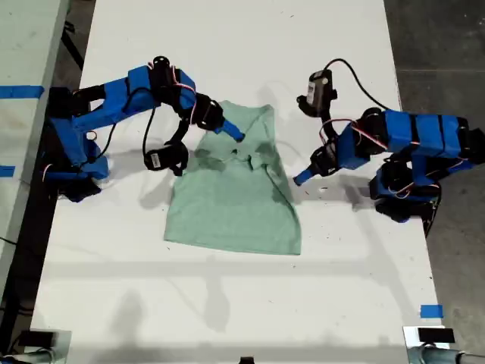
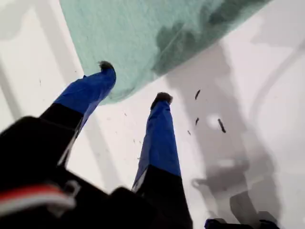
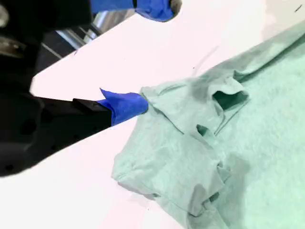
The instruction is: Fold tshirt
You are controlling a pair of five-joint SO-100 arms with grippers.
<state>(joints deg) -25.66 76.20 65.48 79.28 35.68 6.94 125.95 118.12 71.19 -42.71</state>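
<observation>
The pale mint-green tshirt (image 1: pixel 235 201) lies on the white table (image 1: pixel 227 303), its upper part crumpled into folds (image 3: pixel 190 143) and its lower part flat. In the exterior view my second gripper (image 1: pixel 233 134) reaches in from the left over the crumpled top. It is open (image 3: pixel 155 56), and its blue fingers hover above the fabric. My first gripper (image 1: pixel 300 178) comes from the exterior view's right and hangs just beside the shirt's edge (image 2: pixel 143 33). It is open (image 2: pixel 135 86), with bare table between its fingers.
A black cable and a camera module (image 1: pixel 318 89) rise over the arm on the exterior view's right. Blue tape (image 1: pixel 430 311) marks the table near its front right corner. A second surface with blue tape (image 1: pixel 19 92) adjoins the exterior view's left. Dark specks (image 2: pixel 209 119) dot the table.
</observation>
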